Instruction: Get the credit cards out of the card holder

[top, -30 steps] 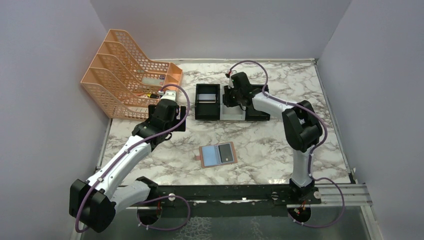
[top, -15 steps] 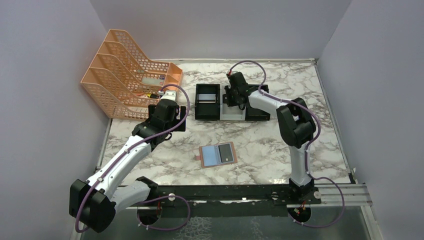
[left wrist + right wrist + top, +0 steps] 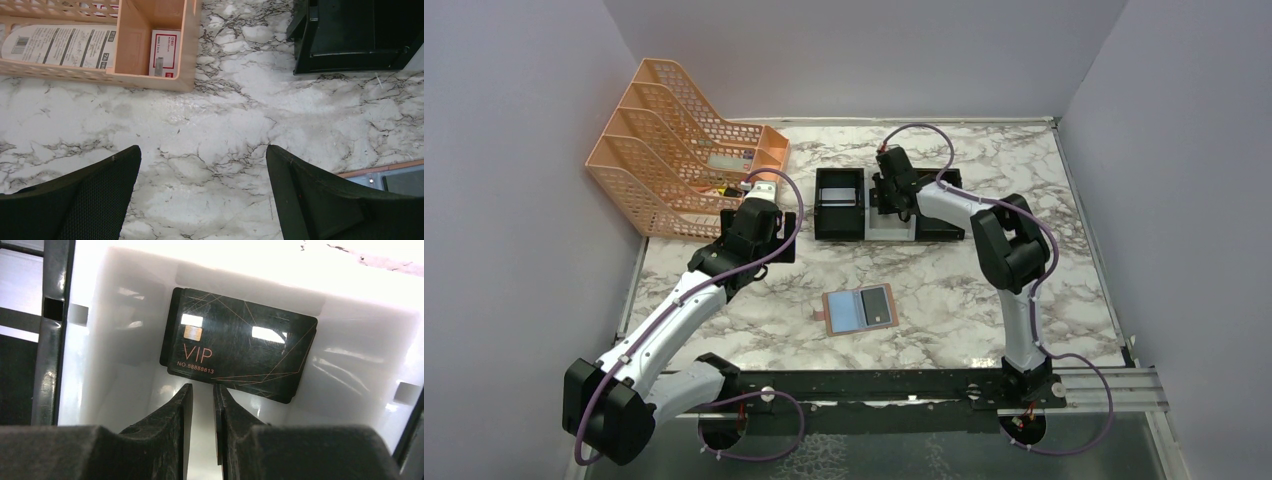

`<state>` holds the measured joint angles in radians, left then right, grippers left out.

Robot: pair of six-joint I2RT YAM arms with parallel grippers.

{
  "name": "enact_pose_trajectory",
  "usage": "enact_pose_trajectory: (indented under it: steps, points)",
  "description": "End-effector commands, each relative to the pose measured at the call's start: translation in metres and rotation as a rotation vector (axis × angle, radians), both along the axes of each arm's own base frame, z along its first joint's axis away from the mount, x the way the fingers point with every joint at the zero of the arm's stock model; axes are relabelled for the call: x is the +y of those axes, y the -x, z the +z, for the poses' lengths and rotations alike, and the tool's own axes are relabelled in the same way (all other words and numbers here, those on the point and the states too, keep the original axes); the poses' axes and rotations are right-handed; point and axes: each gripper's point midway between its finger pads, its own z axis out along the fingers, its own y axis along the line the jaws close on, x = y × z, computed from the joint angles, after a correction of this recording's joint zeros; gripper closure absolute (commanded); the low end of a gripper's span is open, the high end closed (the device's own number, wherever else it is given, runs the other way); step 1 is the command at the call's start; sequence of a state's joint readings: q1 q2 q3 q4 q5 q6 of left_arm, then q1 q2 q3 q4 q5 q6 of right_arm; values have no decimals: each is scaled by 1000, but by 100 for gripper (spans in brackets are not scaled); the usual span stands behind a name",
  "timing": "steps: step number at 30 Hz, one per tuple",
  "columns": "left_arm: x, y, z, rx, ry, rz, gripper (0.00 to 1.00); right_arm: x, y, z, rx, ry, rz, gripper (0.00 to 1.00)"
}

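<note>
1. Marble-top table [image 3: 924, 290], plain lilac-grey walls [image 3: 854, 60] on three sides.
2. Card holder [image 3: 848, 312] lies spread flat, lining up, mid-table near the front, between the 2 arms & well apart from both grippers. Its corner shows at lower right of the left wrist view.
3. Dark grey card [image 3: 878, 305] sits in the holder's right half; left half shows pale blue-grey lining only.
4. Trays at the back: white tray [image 3: 360, 350] w/ black trays [image 3: 839, 203] just beside it on either side.
5. Black VIP card [image 3: 240, 357], gold lettering & chip, lies flat face up on the white tray's floor. Looks like a 2nd dark edge under its lower right corner; can't tell if that's another card.
6. R gripper [image 3: 202, 389] reaches down into the white tray, tips just at the VIP card's near edge. Fingers almost together w/ a slim gap, nothing pinched between them.
7. L gripper [image 3: 202, 150] hangs over bare marble, fingers spread wide, nothing in them.
8. Orange mesh rack [image 3: 679, 150] stands at back left, just beyond the L gripper; a white box [image 3: 165, 52] w/ red print lies in its front slot.
</note>
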<state>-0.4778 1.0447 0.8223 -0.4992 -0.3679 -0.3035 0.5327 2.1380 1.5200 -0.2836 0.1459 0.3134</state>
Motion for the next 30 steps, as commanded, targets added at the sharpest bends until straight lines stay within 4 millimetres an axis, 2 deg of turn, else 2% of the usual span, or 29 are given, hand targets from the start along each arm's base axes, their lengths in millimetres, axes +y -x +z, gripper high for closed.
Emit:
enact_pose_trajectory:
  steps: [1,8,13,16,18,23,26,30]
  points:
    - [3,0,0,-1,-7,4,1,-10,-8,-11,-28,28,-56,77]
    - [3,0,-1,2,-9,4,1,-16,-15,-19,-55,68,-76,76]
    - [4,0,-1,2,-10,5,1,-16,-10,-16,-47,60,-65,76]
    - [3,0,-1,4,-11,5,1,-12,-7,3,-61,26,-48,74]
    - [3,-1,-1,4,-11,4,1,-9,-6,23,-85,-4,-34,72]
    - [0,0,0,3,1,-7,1,1,-1,74,-163,-96,23,58]
    - [-2,0,0,3,11,-14,1,4,8,94,-190,-133,56,54]
    - [-4,0,4,-9,30,-23,1,-4,23,113,-225,-164,55,49]
